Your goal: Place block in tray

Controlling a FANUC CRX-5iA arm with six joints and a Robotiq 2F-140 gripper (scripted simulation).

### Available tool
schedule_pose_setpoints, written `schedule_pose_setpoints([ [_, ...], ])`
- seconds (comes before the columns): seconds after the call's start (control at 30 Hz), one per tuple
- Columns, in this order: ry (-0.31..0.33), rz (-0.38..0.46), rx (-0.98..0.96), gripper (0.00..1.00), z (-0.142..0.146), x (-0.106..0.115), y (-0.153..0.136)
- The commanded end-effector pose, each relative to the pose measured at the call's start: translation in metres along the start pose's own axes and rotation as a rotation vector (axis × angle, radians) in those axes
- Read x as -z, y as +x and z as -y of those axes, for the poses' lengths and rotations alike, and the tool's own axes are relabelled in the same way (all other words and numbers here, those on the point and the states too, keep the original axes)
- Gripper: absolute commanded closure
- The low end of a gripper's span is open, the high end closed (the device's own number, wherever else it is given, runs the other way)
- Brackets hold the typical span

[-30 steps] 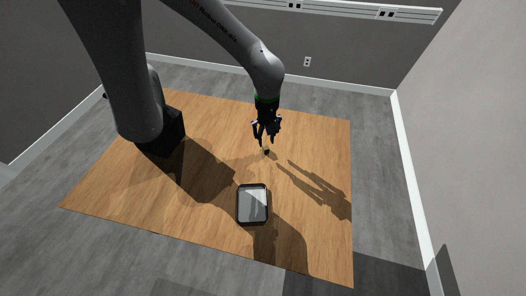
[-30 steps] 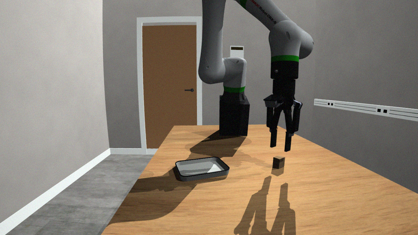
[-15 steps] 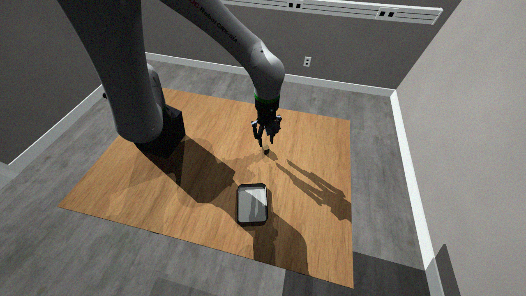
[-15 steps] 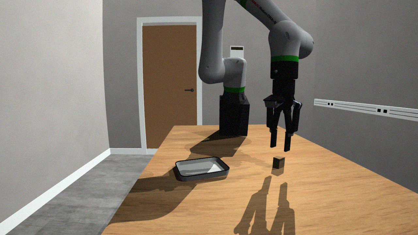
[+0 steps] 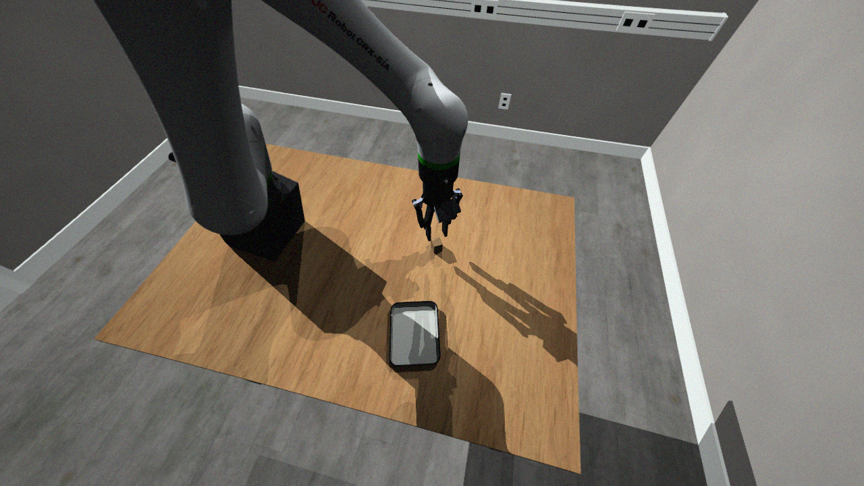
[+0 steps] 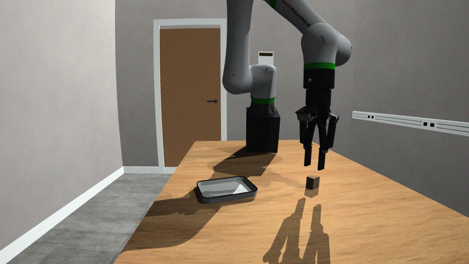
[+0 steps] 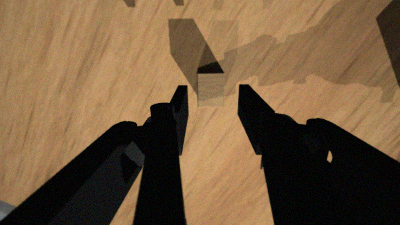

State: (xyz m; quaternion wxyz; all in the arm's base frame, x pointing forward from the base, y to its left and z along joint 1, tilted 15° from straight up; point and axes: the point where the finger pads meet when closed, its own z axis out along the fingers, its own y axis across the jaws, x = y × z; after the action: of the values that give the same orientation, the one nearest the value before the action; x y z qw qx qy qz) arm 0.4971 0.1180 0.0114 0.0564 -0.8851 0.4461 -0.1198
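- While the arm hangs straight down over the wooden table (image 6: 377,210), its black gripper (image 6: 314,166) hovers just above the small wooden block (image 6: 312,182), not touching it.
- Seen through the wrist camera, the block (image 7: 210,89) lies between the two fingertips, a little toward twelve o'clock of them, with table showing on both sides of it.
- Both fingers stand apart, a bit wider than the block, and nothing is between them; the pincer holds nothing.
- From above, the block (image 5: 437,247) sits on the table just below the gripper (image 5: 436,232), and the white tray (image 5: 414,362) with its dark rim lies well apart from it, at about seven o'clock.
- From the room side, the tray (image 6: 209,198) sits to the block's nine o'clock, its floor bare of any object, part lit and part in shadow.
- Judging by its look, the block is a stiff little cube of wood, light, not fragile, with flat faces that should not slip much under the pads.
- My guess is the best hold is across two opposite upright faces, about mid-height, with the fingers square to them so it does not twist out.
- Being so small, it leaves little margin: the tips would have to go down nearly to the table before closing, and a skewed descent could knock it aside.
- Nothing of the placing is done yet; the block is outside the tray.
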Motion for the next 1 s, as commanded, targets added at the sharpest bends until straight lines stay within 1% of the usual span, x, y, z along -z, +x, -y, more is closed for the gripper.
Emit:
schedule_pose_setpoints([
  [0.0,0.002,0.0,0.0,0.64,0.001,0.0,0.0],
  [0.73,0.002,0.0,0.0,0.64,0.001,-0.021,0.0],
  [0.97,0.002,0.0,0.0,0.64,0.001,-0.024,0.0],
])
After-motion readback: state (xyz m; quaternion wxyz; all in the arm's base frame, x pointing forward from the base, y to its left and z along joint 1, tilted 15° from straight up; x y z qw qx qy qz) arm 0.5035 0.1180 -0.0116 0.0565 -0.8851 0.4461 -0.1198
